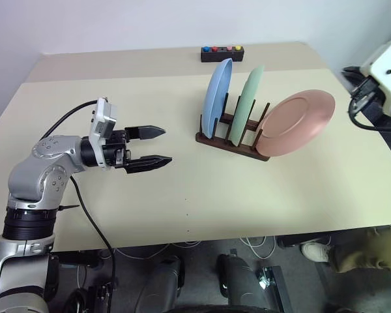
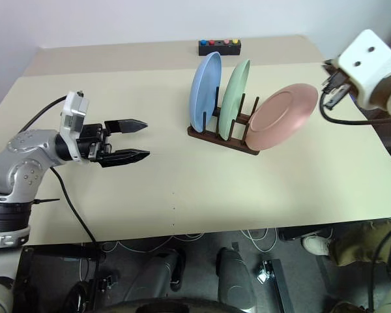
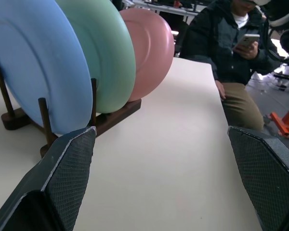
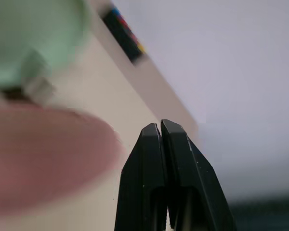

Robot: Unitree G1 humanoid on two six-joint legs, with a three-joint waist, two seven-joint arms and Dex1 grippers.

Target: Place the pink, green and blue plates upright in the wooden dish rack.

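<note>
on the table the wooden dish rack is holding all three plates; the pink plate is leaning toward 3 o'clock, nearer the pinched-shut right claw than the wide-spread left claw.

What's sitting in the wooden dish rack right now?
The wooden dish rack holds three plates: the blue plate, the green plate and the pink plate at the end, leaning well over. The plates' lower edges hide where they seat among the pegs.
</note>
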